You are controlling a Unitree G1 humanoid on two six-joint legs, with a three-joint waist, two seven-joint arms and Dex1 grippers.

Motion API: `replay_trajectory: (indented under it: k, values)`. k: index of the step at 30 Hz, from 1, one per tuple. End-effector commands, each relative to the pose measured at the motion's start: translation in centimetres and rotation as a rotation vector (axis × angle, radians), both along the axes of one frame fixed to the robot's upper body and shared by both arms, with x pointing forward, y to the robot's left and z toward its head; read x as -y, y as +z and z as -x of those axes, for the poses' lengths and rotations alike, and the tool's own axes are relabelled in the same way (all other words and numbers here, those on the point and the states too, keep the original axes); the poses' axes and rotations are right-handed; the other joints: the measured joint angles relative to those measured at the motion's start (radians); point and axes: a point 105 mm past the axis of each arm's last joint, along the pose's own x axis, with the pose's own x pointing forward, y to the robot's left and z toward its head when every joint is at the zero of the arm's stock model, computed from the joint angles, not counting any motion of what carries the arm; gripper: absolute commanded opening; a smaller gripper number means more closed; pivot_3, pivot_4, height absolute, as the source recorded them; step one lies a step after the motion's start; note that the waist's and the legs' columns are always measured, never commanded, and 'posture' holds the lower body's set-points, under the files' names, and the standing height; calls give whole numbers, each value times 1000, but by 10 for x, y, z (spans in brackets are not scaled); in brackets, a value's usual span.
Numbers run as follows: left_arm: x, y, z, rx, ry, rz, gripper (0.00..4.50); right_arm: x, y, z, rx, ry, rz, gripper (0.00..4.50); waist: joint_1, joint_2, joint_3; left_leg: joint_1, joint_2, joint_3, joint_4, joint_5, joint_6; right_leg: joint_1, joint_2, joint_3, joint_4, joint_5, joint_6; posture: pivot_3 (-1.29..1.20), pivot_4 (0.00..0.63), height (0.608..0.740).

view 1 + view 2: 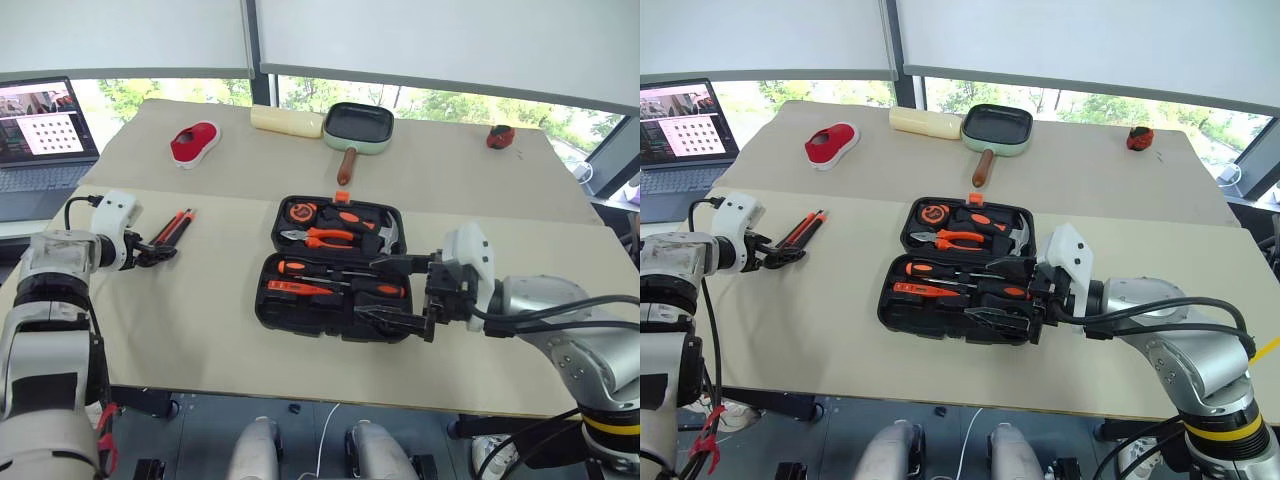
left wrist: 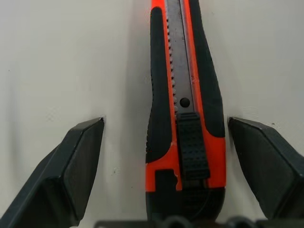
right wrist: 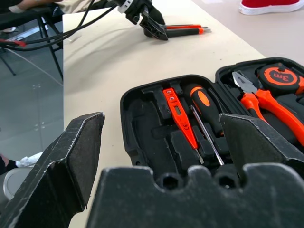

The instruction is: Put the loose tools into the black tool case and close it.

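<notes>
The right gripper (image 1: 400,296), fingers spread wide and holding nothing, hovers at the near right edge of the black tool case (image 1: 335,265), hiding that corner. The case lies open mid-table; screwdrivers (image 1: 335,283) and a red tester fill only part of its near half, and an empty recess beside them is plain to see. Left of it, the left gripper (image 1: 160,251) stands with fingers apart on either side of the utility knife's (image 2: 184,95) near end, clamping nothing; the blade tip is cut off in the left wrist view. Further back sits a green-rimmed pan (image 1: 359,127).
</notes>
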Motion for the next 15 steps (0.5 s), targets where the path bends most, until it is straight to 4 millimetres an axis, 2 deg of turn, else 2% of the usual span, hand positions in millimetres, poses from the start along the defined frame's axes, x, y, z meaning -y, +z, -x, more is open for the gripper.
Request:
replay_trajectory:
  k: [1, 3, 7, 9, 10, 12, 13, 15]
  values:
    - [-6, -12, 4, -45, 26, -37, 4043, 1, 9, 3, 57, -3, -3, 4500, 0, 0, 0, 0, 0, 0, 0, 0, 0, 0, 0, 0, 0, 0, 0, 0, 150, 740]
    - [-6, -7, 3, -28, 15, -22, 3418, 2, 8, 4, 58, -5, 3, 4500, 0, 0, 0, 0, 0, 0, 0, 0, 0, 0, 0, 0, 0, 0, 0, 0, 150, 740]
    - [8, 25, -5, 86, -96, 48, 1922, 7, 7, 5, 55, -17, 11, 4500, 0, 0, 0, 0, 0, 0, 0, 0, 0, 0, 0, 0, 1, 0, 0, 0, 150, 740]
    - [25, 46, -6, 150, -206, 96, 1752, 11, 6, 7, 51, -28, 16, 4500, 0, 0, 0, 0, 0, 0, 0, 0, 0, 0, 0, 0, 1, 0, 0, 0, 150, 740]
    - [42, 61, -4, 197, -323, 113, 1752, 13, 5, 7, 47, -39, 19, 4500, 0, -1, 1, -1, 0, 0, 0, 0, 0, -1, 0, 0, 0, 0, 0, 0, 150, 740]
    - [97, 93, 22, 297, -700, 133, 1752, 19, 3, 9, 32, -67, 21, 4500, 3, -2, 1, -3, 0, -1, 0, 0, 0, -2, 0, 0, 0, 0, 0, 0, 150, 740]
    - [119, 100, 40, 304, -853, 131, 1752, 22, 1, 10, 26, -78, 22, 4500, 4, -3, 1, -4, 1, -1, 0, 0, 0, -2, 0, -1, -1, 0, 0, 0, 150, 740]
    - [145, 97, 66, 246, -1009, 127, 1752, 25, -1, 12, 16, -91, 22, 4500, 7, -3, 1, -4, 0, -1, 0, 0, 0, -1, -2, -1, -1, 0, 1, 0, 150, 740]
